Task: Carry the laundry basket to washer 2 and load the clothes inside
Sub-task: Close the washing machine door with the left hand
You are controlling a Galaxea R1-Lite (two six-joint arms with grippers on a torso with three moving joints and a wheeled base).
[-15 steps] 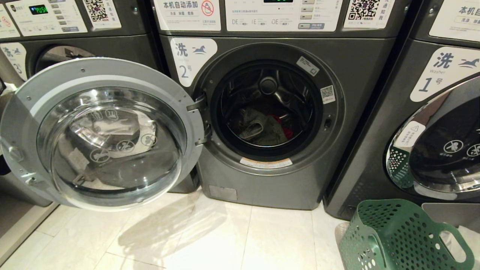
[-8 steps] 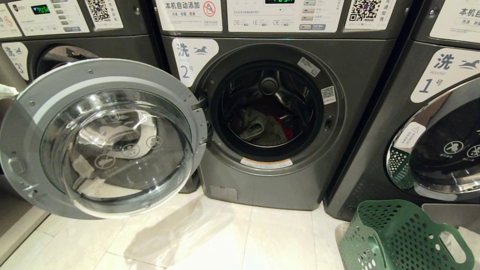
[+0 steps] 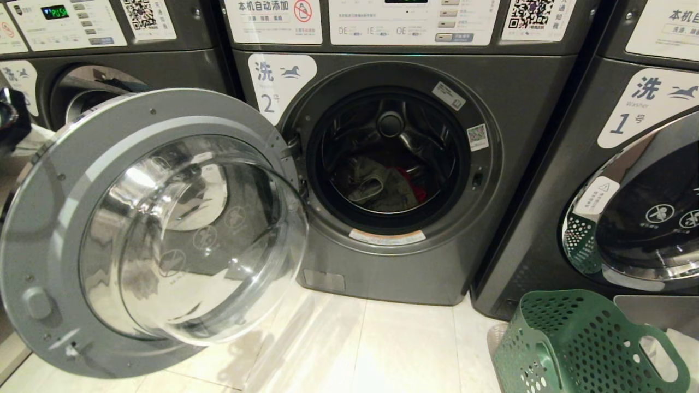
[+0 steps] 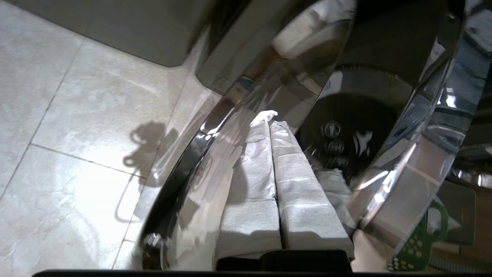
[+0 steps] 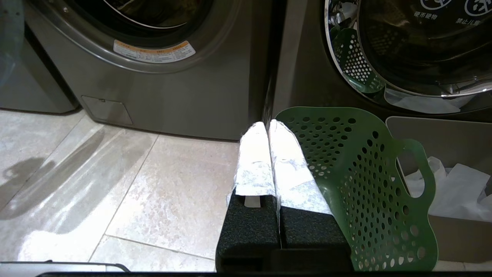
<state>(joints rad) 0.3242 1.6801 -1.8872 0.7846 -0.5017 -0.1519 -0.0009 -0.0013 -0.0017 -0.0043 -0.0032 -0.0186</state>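
Observation:
Washer 2 (image 3: 508, 164) stands with its round door (image 3: 60, 229) swung out to the left. Grey-olive and red clothes (image 3: 385, 188) lie in its drum. My left gripper (image 4: 269, 122) is shut and empty behind the door. Its white-wrapped tips rest against the shiny outer face of the door (image 4: 292, 77). A dark part of that arm (image 3: 10, 117) shows at the head view's left edge. The green laundry basket (image 3: 579, 344) stands on the floor at the lower right. My right gripper (image 5: 268, 125) hangs shut and empty beside the basket (image 5: 369, 181).
Washer 1 (image 3: 628, 191) stands on the right with its door shut, washer 3 (image 3: 82, 71) on the left behind the open door. A grey bin (image 5: 442, 130) with white bags sits behind the basket. Pale floor tiles (image 3: 382, 349) lie in front of washer 2.
The door of washer 2 has swung on its hinge, its free edge coming out towards me and lower in the picture. The dark left arm has come into view at the left edge.

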